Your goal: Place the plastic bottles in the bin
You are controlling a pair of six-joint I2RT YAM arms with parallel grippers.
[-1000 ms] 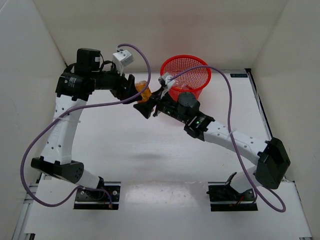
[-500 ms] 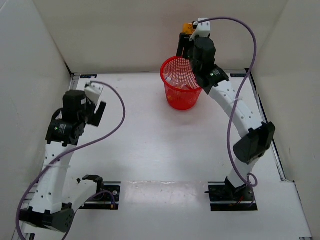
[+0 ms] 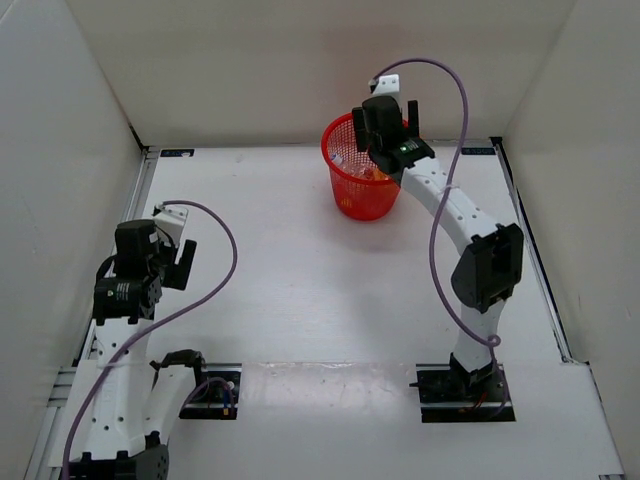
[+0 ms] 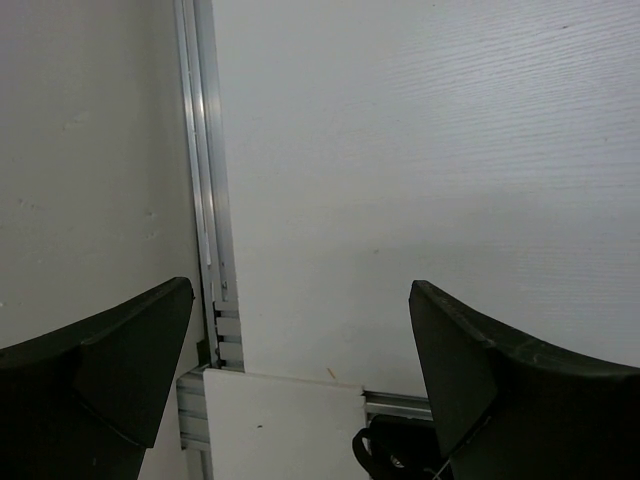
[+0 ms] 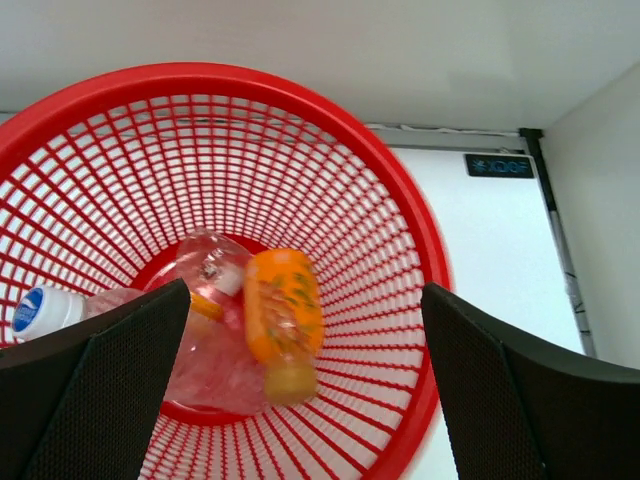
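We see white table point(image 3: 300, 270), plain white walls point(image 3: 300, 60) enclosing. Orange bottle point(image 5: 283, 305), clear bottle point(image 5: 205, 340) lie in red bin point(image 5: 405, 205). Left gripper point(image 4: 300, 290), right gripper point(image 5: 303, 295) spread wide, holding nothing.

Two arms, left arm point(image 3: 125, 285) and right arm point(image 3: 450, 205); one red bin point(image 5: 200, 75); inside, one orange bottle point(image 5: 283, 305), plus clear bottles point(image 5: 215, 355) I can't count apart.

Top external view: set high at the near edge, looking down over the whole table point(image 3: 320, 290). Left wrist view: close, facing down at the table's left-edge rail point(image 4: 205, 200). Right wrist view: close above the bin point(image 5: 210, 72), looking straight into it. The overhead view shows the same bin at upper centre.
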